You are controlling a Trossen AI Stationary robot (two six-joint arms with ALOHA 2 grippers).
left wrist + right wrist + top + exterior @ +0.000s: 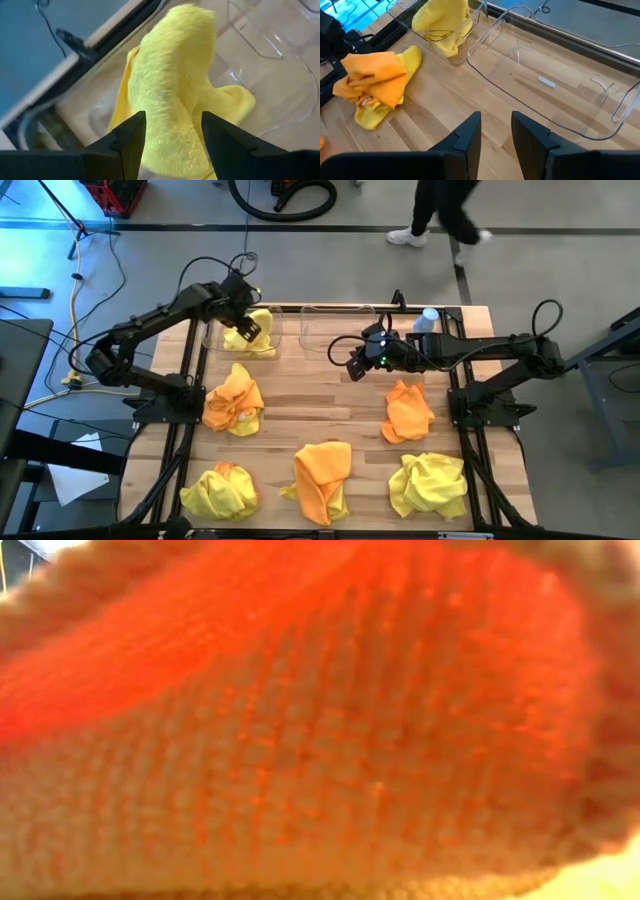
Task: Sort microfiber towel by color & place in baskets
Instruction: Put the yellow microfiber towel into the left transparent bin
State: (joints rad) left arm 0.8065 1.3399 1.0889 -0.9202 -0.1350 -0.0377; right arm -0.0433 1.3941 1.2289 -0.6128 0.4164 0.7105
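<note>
The sorting is barely under way. One yellow towel [250, 332] sits in the left basket [212, 340] at the upper left of the overhead view, while the right basket [318, 320], just beside it near the top centre, holds nothing. Five cloths are left on the table [300, 415]: a mixed orange-and-yellow bundle [234, 402] at left centre, an orange towel [407, 410] at right centre, and along the bottom a yellow-and-orange heap [220, 490], an orange-and-yellow cloth [322, 477] and a yellow pile [428, 483]. The table-level camera is filled by orange fabric lying right against it.

The left gripper [246, 323] reaches from the left edge up over the left basket. In its wrist view the fingers [132, 137] stand apart with the yellow towel rising between them; they look slack rather than pinched, so I judge the cloth released, though I can't be certain.

The right gripper [358, 366] stretches in from the right edge, hovering over bare wood just below the empty basket. Its wrist view shows the fingers [470, 132] parted a little with nothing between them. A small pale bottle [427, 319] stands to the right of that basket.
</note>
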